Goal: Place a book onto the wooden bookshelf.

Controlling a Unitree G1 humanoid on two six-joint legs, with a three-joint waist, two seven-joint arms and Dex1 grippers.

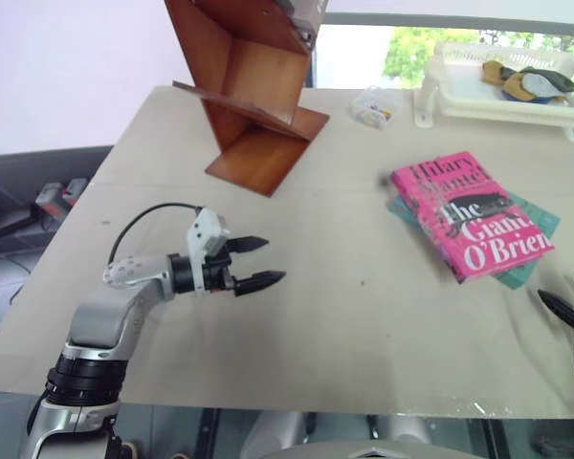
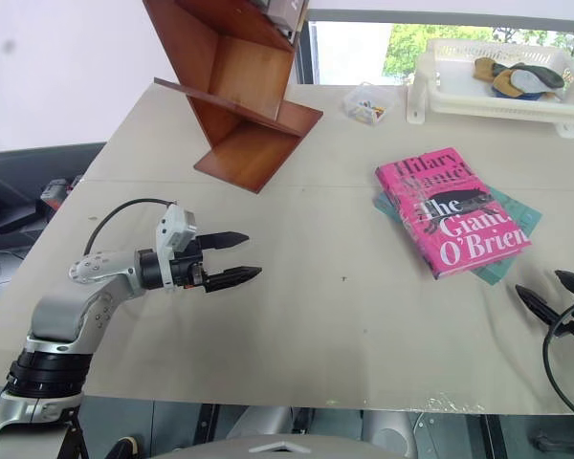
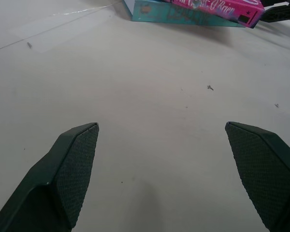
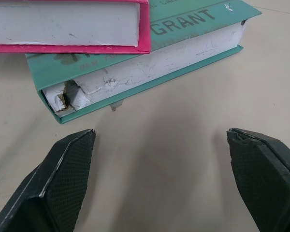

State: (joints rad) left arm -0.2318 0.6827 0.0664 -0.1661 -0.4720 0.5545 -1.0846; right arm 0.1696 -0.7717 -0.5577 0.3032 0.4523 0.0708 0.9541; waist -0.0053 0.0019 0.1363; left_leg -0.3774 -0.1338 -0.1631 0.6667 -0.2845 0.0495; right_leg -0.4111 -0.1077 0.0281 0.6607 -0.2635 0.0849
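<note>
The bright pink book point(image 1: 471, 218) lies face up on a teal book point(image 1: 531, 244) at the right of the table. The reddish-brown wooden bookshelf point(image 1: 252, 88) stands at the back left, its lower slanted boards bare. My left gripper point(image 1: 258, 263) hovers open over the bare tabletop at the left, pointing toward the books, nothing between its fingers. My right gripper point(image 2: 547, 293) is open near the right front edge, just short of the books; its wrist view shows the pink book point(image 4: 67, 24) stacked on the teal book point(image 4: 150, 63) close ahead.
A white plastic tray point(image 1: 459, 96) with cloth items sits at the back right. A small clear box point(image 1: 373, 107) lies between shelf and tray. The table's front edge point(image 1: 268, 406) runs just below my arms.
</note>
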